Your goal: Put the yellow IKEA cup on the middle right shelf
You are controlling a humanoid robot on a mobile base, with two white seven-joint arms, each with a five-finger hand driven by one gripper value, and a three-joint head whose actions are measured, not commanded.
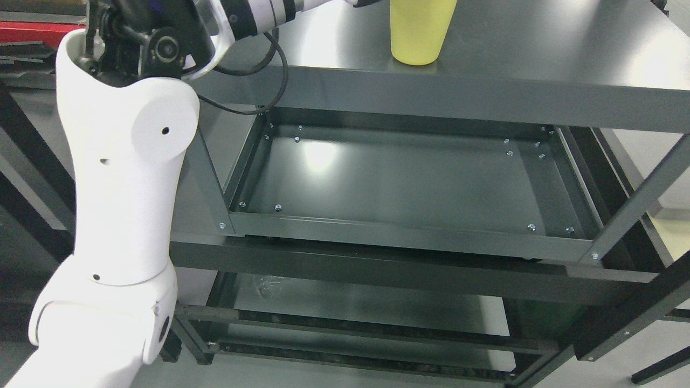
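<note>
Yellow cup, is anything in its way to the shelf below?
Nothing visible lies on the middle shelf; it looks bare. The yellow cup stands on the top shelf, whose front edge it must clear first.

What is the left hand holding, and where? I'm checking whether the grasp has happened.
Cannot be told: the left arm reaches toward the yellow cup on the top shelf, but its hand is cut off.

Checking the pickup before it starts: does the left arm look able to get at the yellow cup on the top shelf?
Probably yes. The left arm already stretches across the top shelf toward the yellow cup, with nothing between them; its hand is cut off at the frame's top.
</note>
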